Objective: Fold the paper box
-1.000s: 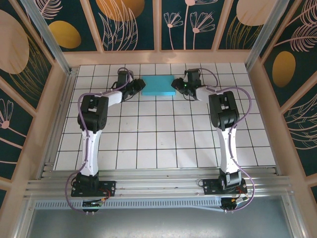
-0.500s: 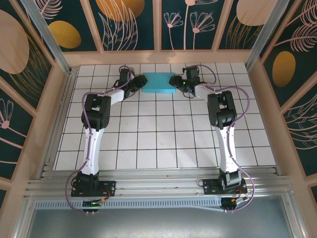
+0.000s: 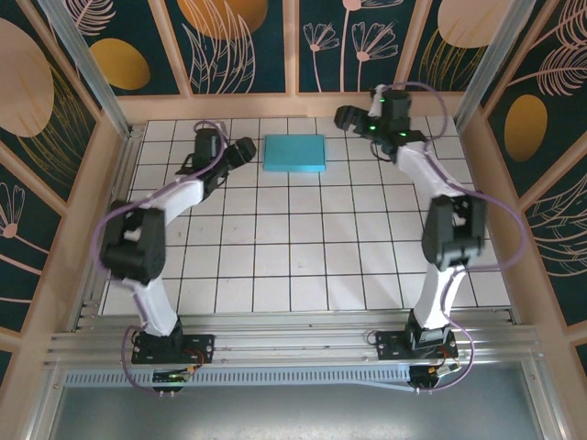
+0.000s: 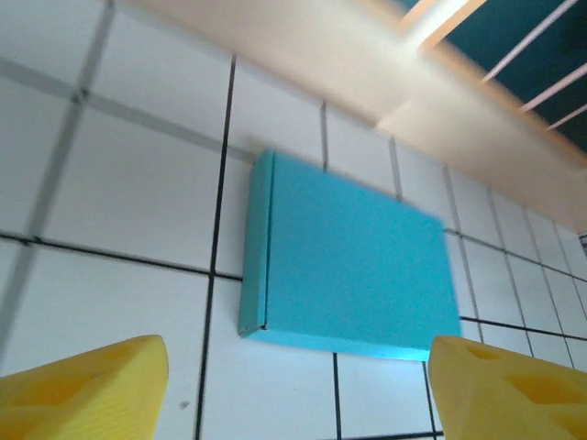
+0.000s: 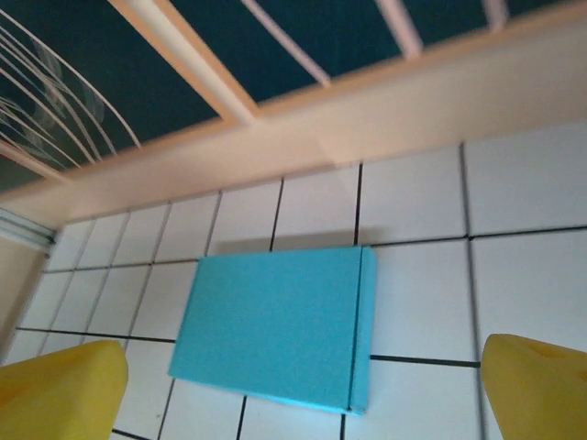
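Upper centre, top view: paper box flat on tiled table | left gripper just left of it, jaws apart, empty | right gripper to its upper right, jaws apart, empty

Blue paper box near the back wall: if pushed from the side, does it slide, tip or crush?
Likely slides, not tips: the paper box lies flat and low on the smooth tiled table. Probably light and easily dented: the side wall looks like thin folded card.
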